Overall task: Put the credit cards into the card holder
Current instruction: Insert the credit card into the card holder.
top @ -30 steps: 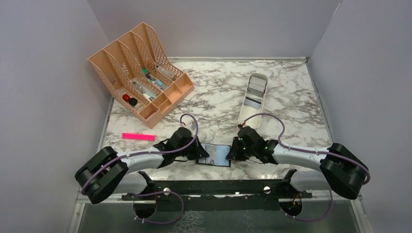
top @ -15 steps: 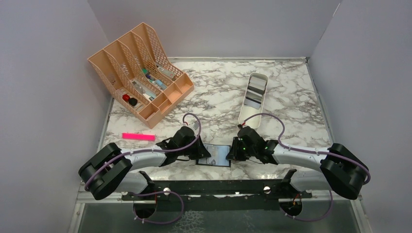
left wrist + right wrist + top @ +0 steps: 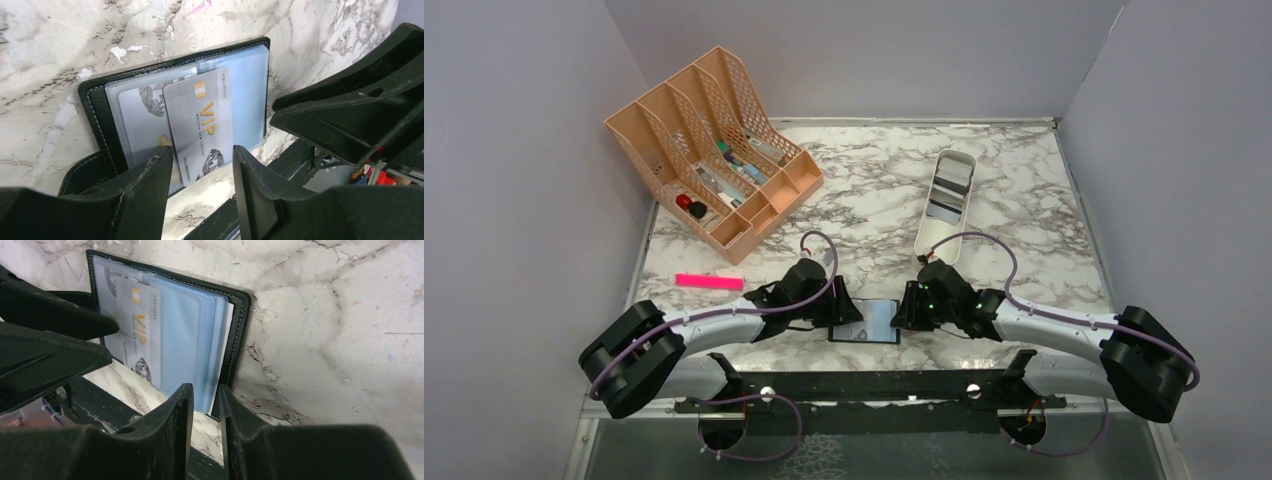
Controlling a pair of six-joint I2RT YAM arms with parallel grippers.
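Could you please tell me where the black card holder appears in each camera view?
Top external: card holder low centre, between left gripper and right gripper.
Left wrist: centre-left, beyond the fingers.
Right wrist: upper centre-left, above the fingers.
Shared landmark: silver VIP card on its sleeves.

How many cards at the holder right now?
2: a VIP card overhanging the holder edge, and a second card in the sleeve beneath it. Other sleeves may hide more.

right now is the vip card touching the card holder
Touching. The left wrist view shows the VIP card lying flat against the card holder's clear sleeves, its near end overhanging the holder's edge.
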